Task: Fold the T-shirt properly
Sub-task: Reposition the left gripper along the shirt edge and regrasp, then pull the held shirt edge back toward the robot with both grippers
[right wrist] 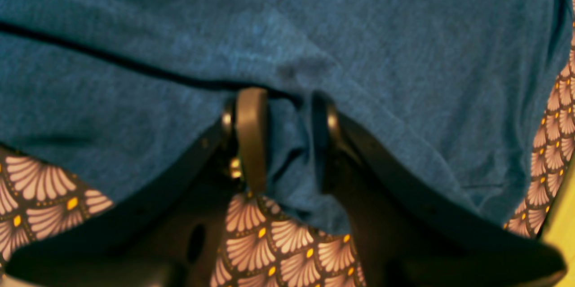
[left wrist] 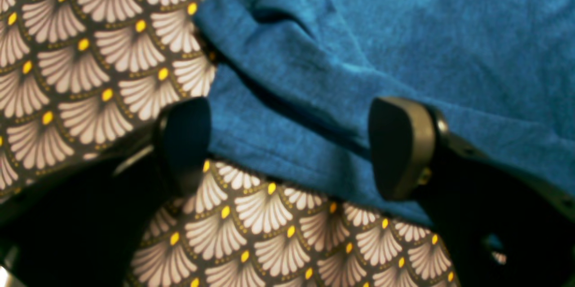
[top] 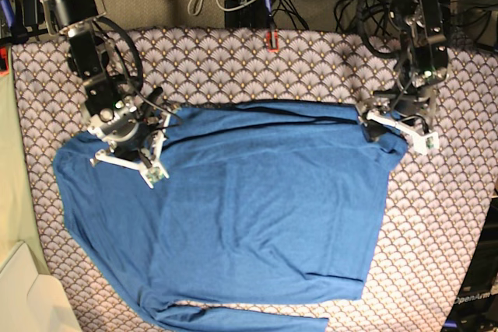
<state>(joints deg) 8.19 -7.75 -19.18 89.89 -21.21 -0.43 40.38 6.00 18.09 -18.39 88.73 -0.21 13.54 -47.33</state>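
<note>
Flat, T-shirt (top: 257,215) runs left–right; right fingers (right wrist: 280,139) hover part open above it, left fingers (left wrist: 287,147) spread.

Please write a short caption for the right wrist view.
Right gripper part open above the blue T-shirt on the scallop-patterned cloth.

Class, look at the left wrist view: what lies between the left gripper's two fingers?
In the left wrist view, the hem edge of the T-shirt and a strip of scallop-patterned cloth lie between the open left gripper's fingers; nothing is clamped.

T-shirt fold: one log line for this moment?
T-shirt: spread on patterned cloth | left gripper: open over edge | right gripper: part open above fabric
</note>
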